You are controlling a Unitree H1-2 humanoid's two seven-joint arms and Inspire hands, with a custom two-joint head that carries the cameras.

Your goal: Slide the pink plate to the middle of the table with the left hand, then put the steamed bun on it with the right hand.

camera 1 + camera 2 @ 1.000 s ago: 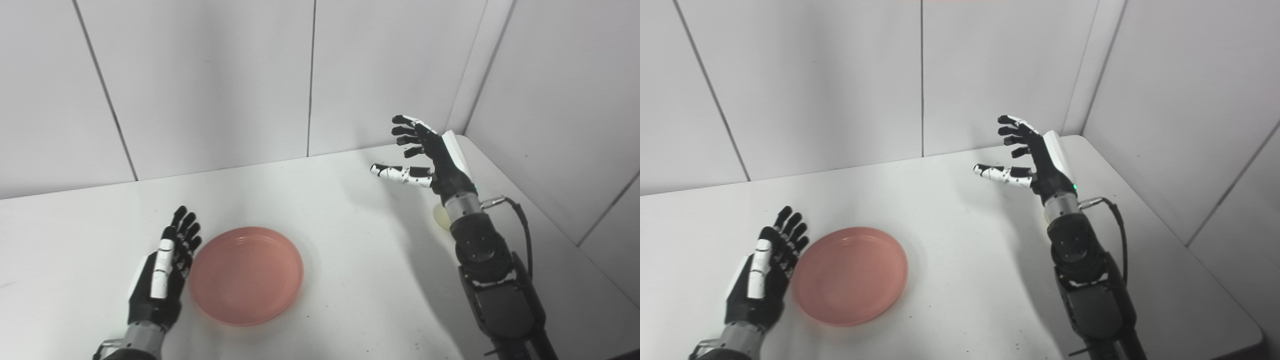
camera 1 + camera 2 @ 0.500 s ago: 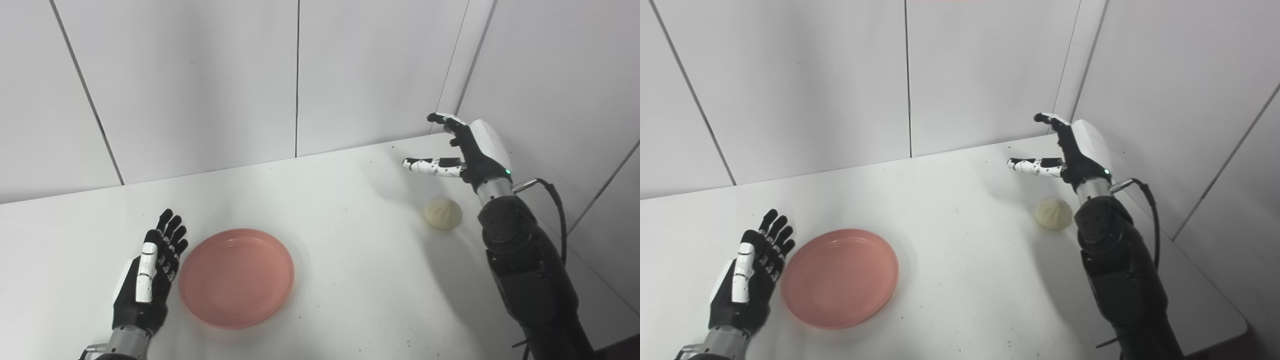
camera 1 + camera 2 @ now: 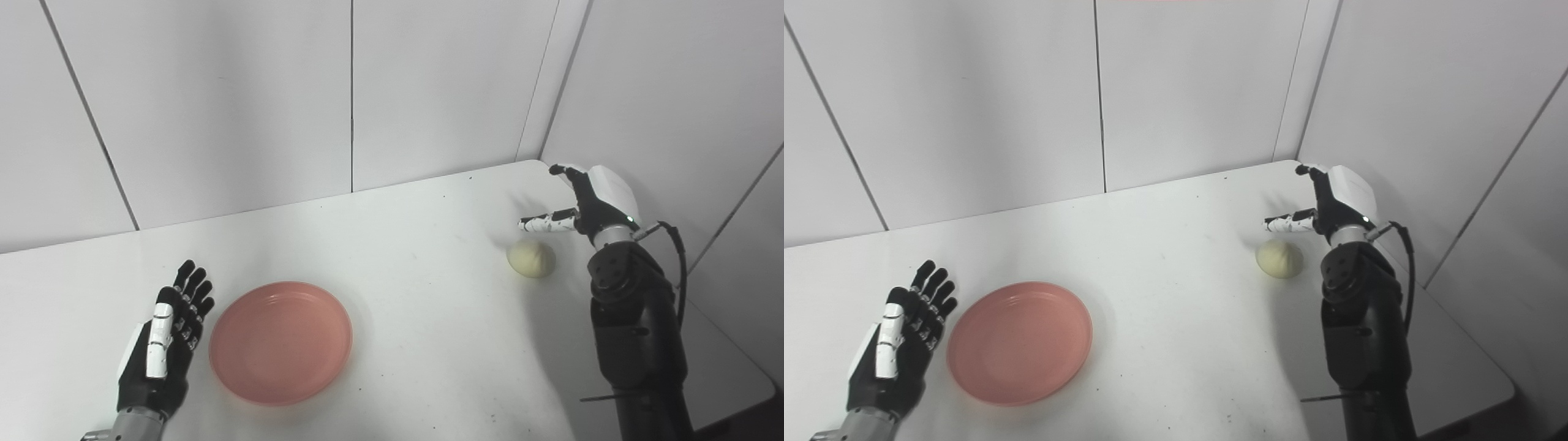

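Note:
The pink plate (image 3: 281, 340) lies flat on the white table (image 3: 416, 318), left of its middle. My left hand (image 3: 162, 343) is open and empty, just left of the plate's rim, with a small gap between them. The pale steamed bun (image 3: 531, 258) sits on the table at the right. My right hand (image 3: 585, 202) is open and empty, raised just behind and to the right of the bun, thumb stretched out over it, not touching. The same scene shows in the right eye view: plate (image 3: 1020, 340), bun (image 3: 1279, 258), left hand (image 3: 900, 340), right hand (image 3: 1332, 199).
White wall panels (image 3: 245, 104) close the table at the back and on the right. The table's right edge (image 3: 735, 349) runs close beside my right arm (image 3: 634, 331).
The camera has turned to the right. My right hand has swung right and down, off the bun it hid before, and now sits behind it. The left hand and the plate look unmoved.

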